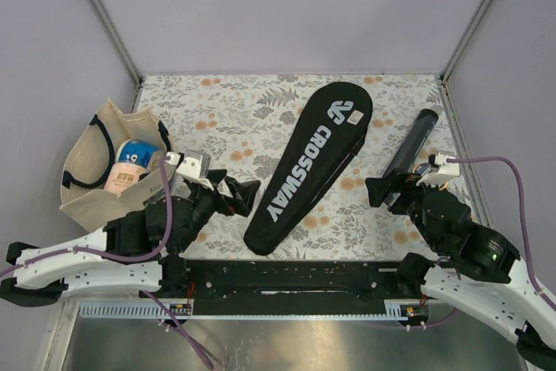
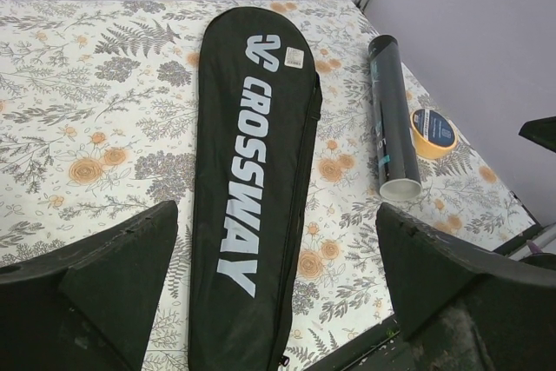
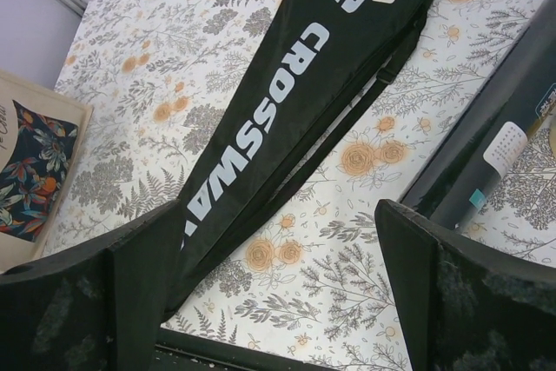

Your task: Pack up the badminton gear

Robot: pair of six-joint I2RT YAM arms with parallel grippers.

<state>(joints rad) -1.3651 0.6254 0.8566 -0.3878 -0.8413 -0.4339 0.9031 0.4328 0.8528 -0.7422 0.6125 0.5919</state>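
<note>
The black racquet cover [image 1: 308, 162] lettered "CROSSWAY" lies diagonally across the middle of the floral table, zipped and flat. It also shows in the left wrist view [image 2: 252, 171] and the right wrist view [image 3: 295, 119]. A long black tube [image 1: 413, 141] lies to its right, its white open end toward me [image 2: 398, 187]. My left gripper [image 1: 236, 190] hovers open just left of the cover's narrow end, its jaws wide apart and empty [image 2: 276, 210]. My right gripper [image 1: 388, 190] stands open and empty near the tube's near end [image 3: 278, 210].
A beige tote bag [image 1: 95, 171] with dark handles stands at the left edge, holding a blue and white package [image 1: 132, 161]. A tape roll [image 2: 433, 132] with a blue centre lies right of the tube, by the right wall. Grey walls enclose the table.
</note>
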